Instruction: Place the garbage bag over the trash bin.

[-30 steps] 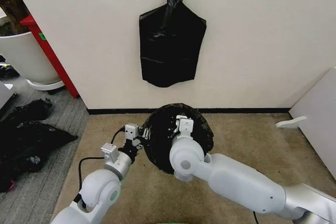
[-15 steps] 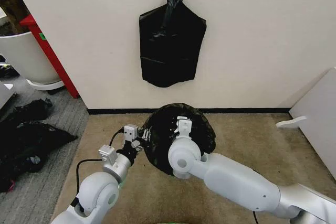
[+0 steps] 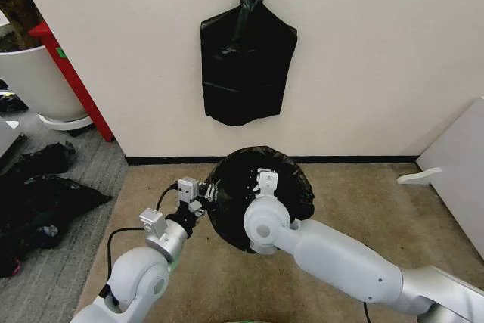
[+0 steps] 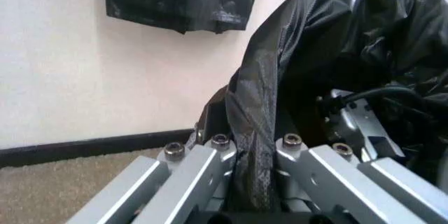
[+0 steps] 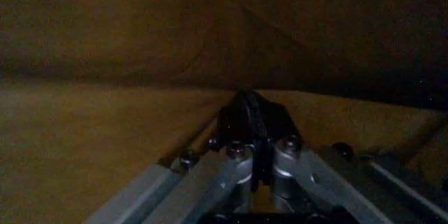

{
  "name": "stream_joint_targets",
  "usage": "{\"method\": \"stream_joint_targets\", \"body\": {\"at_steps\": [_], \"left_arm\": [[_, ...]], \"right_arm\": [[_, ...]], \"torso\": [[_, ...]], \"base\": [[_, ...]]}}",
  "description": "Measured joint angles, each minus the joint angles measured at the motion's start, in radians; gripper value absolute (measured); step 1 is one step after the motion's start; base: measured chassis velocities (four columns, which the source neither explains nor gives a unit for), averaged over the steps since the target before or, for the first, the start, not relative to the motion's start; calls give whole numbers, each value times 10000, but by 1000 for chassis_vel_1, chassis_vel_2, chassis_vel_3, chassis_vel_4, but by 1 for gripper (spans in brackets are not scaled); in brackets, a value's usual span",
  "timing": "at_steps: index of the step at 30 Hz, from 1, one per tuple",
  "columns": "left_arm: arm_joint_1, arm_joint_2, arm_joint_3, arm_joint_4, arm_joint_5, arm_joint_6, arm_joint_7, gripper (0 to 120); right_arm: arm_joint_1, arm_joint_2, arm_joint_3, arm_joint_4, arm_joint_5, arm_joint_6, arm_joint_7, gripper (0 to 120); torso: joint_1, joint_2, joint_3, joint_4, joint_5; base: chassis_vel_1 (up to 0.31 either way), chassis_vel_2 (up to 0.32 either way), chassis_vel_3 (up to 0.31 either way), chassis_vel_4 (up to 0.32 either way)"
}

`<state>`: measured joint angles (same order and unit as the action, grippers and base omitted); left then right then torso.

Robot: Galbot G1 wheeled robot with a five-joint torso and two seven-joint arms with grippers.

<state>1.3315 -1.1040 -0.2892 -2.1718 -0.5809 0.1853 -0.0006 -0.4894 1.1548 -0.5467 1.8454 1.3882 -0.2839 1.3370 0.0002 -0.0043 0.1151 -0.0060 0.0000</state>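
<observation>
left gripper and right gripper pinching garbage bag

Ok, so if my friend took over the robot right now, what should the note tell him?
Left hand: shut on the bag, holding a fold at its left side.
Right hand: inside the open bag, shut on black film.
The bag is held open above the carpet by the wall; the bin is hidden, likely underneath.
Done: bag spread open.
Left: pull the edges down around the rim, then let go.

We face a white wall with black skirting, beige carpet beneath, grey carpet at left
</observation>
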Motion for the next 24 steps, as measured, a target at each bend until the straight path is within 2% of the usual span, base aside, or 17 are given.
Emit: {"method": "stream_joint_targets", "body": {"at_steps": [9, 24], "left_arm": [[25, 99, -58, -122, -45, 13, 89, 3], [-402, -241, 69, 949, -123, 364, -562, 3]], "right_arm": [[-46, -28, 86, -27, 60, -5, -21, 0], [221, -192, -326, 1181, 495, 1, 117, 0]], "torso": [[0, 0, 0, 0, 2], [0, 0, 0, 0, -1]], "base": [[0, 0, 0, 0], [0, 0, 0, 0]]}}
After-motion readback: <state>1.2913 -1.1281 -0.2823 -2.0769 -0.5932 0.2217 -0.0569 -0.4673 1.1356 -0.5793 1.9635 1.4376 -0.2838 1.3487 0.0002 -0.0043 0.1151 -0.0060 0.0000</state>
